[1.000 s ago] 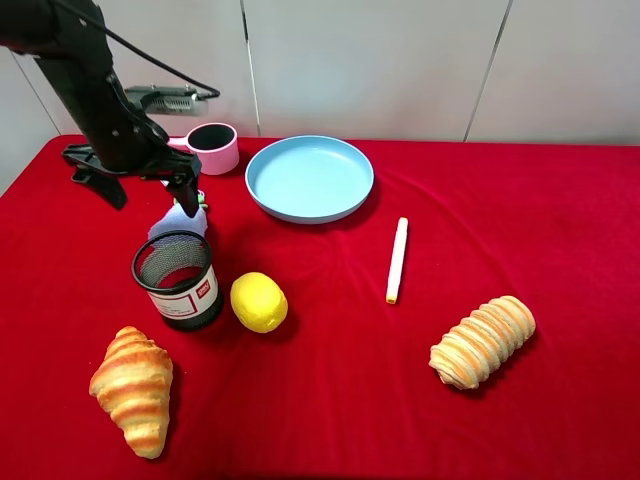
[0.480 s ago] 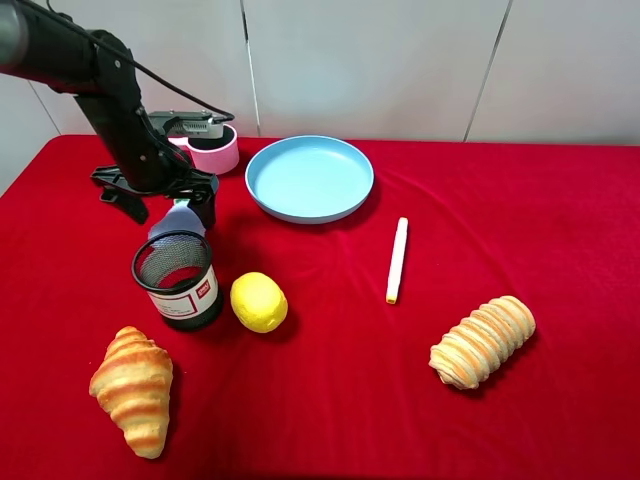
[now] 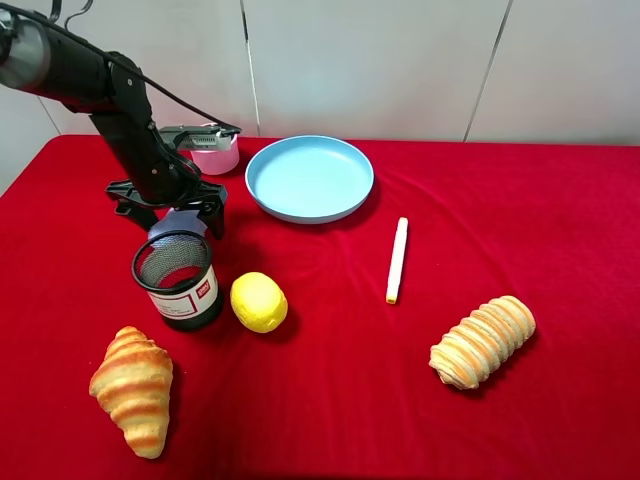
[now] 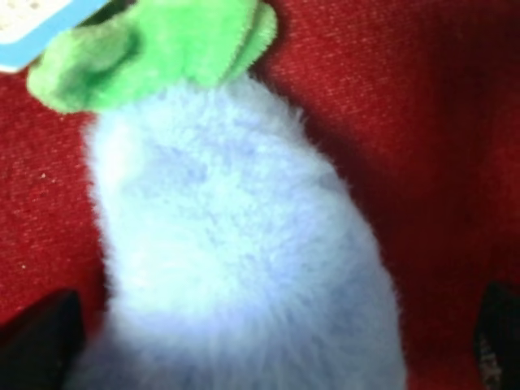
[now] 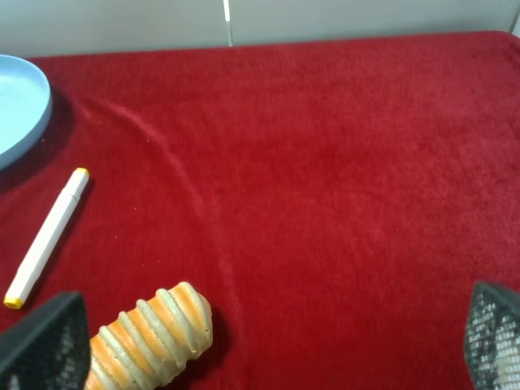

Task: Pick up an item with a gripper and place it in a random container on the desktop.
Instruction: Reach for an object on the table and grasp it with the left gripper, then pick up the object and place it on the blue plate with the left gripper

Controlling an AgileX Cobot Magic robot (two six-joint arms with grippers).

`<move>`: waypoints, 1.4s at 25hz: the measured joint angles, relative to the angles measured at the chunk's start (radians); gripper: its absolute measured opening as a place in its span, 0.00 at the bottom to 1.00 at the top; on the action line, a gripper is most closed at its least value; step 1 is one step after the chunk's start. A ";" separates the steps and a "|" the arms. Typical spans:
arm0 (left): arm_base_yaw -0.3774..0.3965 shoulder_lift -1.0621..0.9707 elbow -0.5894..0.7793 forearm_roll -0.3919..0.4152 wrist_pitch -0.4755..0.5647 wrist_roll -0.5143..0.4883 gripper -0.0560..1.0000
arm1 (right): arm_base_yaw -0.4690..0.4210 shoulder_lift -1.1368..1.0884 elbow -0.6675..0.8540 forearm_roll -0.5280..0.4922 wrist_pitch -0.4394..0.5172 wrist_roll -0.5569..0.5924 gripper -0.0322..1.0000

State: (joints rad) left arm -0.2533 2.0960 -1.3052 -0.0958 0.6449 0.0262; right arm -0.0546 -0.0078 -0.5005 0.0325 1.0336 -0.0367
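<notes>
The pale blue-lavender plush eggplant (image 3: 166, 228) lies on the red cloth just behind the black mesh cup (image 3: 178, 279). In the left wrist view the eggplant (image 4: 236, 252) fills the frame, with its green leaf top (image 4: 154, 45) and a corner of its white tag (image 4: 32, 24). My left gripper (image 3: 172, 214) is open and low over the eggplant, one finger on each side of it (image 4: 268, 341). The light-blue plate (image 3: 309, 178) stands empty to the right at the back. My right gripper (image 5: 268, 345) is open and empty above the cloth; it does not show in the exterior high view.
A pink saucepan (image 3: 216, 152) sits behind the left arm. A yellow lemon (image 3: 259, 301) lies beside the mesh cup and a croissant (image 3: 133, 387) at the front left. A white marker (image 3: 397, 259) and a striped bread roll (image 3: 482, 341) lie on the right.
My left arm has moved right and down. The open gripper has sunk over the plush eggplant, which stays in place behind the mesh cup.
</notes>
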 joint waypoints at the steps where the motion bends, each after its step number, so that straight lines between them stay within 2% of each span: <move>1: 0.000 0.000 0.000 0.000 0.000 0.001 0.89 | 0.000 0.000 0.000 0.000 0.000 0.000 0.70; 13: 0.000 0.000 -0.001 -0.001 -0.003 0.002 0.42 | 0.000 0.000 0.000 0.000 0.000 0.000 0.70; 35: 0.000 -0.001 -0.003 -0.001 -0.002 0.002 0.41 | 0.000 0.000 0.000 0.000 0.000 0.000 0.70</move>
State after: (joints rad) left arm -0.2533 2.0948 -1.3082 -0.0966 0.6431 0.0285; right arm -0.0546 -0.0078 -0.5005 0.0325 1.0336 -0.0367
